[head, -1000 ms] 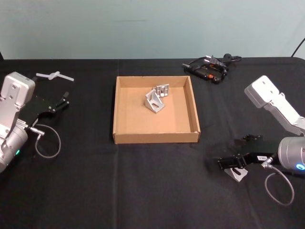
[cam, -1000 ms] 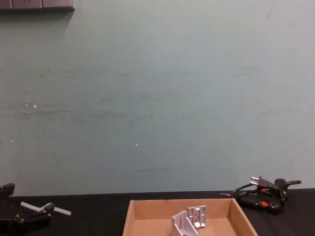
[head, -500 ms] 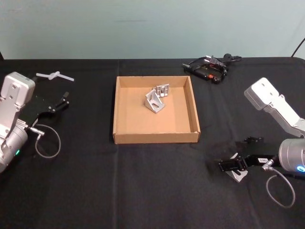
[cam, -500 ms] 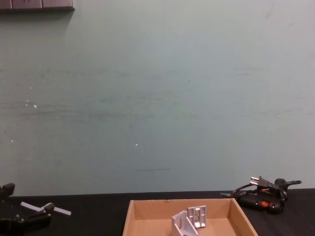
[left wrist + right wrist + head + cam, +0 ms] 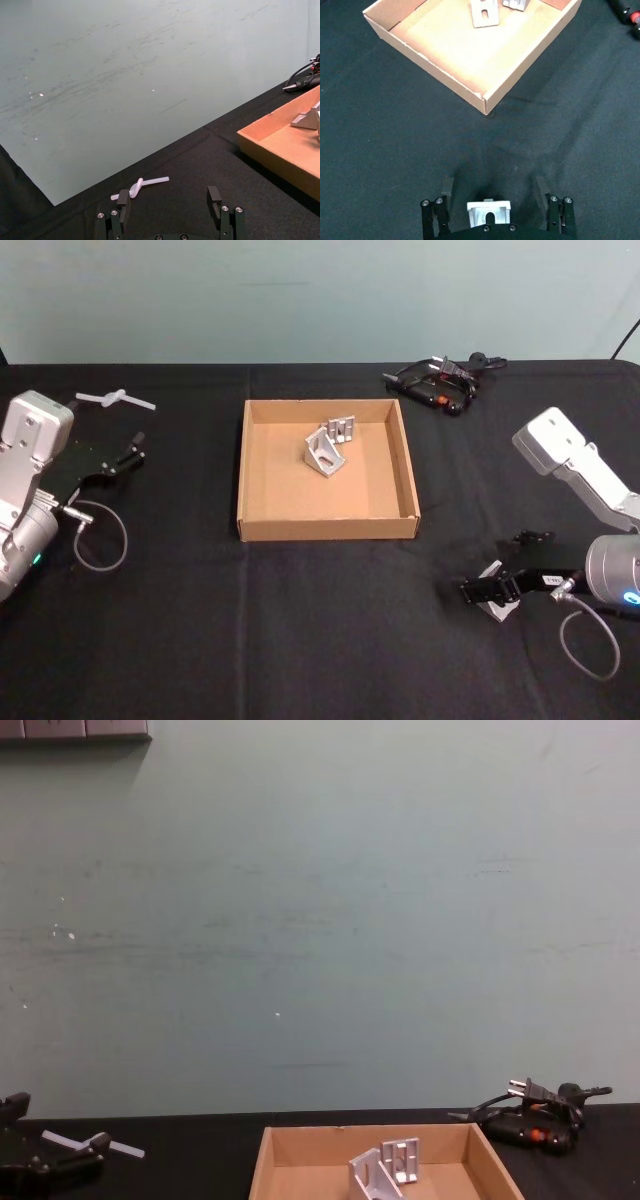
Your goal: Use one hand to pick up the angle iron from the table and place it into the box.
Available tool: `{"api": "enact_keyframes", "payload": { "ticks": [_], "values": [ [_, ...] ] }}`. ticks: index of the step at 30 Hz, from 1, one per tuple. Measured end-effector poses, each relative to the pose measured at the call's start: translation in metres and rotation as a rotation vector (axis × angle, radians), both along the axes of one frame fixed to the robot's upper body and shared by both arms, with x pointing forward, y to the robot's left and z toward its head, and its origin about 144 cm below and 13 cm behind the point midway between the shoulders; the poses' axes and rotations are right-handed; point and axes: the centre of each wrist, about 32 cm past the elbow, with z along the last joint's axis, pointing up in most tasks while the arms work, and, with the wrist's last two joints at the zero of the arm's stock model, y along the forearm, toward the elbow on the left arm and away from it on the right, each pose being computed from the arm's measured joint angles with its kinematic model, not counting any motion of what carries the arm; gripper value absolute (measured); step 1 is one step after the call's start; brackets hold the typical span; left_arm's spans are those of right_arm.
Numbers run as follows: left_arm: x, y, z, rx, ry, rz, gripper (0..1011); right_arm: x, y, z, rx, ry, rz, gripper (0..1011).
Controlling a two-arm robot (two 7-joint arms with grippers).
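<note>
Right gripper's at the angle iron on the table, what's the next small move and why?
Probably close the right gripper: its jaws stand open either side of the angle iron, which sits ungripped on the table between them. The left gripper rests at the table's left.

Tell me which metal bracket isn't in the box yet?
The bracket on the table between the right gripper's open fingers; the other two sit in the box.
</note>
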Motion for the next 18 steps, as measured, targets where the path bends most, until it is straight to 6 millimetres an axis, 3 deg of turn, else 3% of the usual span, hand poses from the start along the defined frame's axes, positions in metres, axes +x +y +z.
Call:
{"api": "enact_keyframes", "payload": {
  "ticks": [18],
  "values": [
    [0.0000,0.0000,0.0000,0.000,0.000,0.000,1005,-0.0020,-0.0004,-0.0040,0.001,0.011,-0.010,1004]
  ]
}}
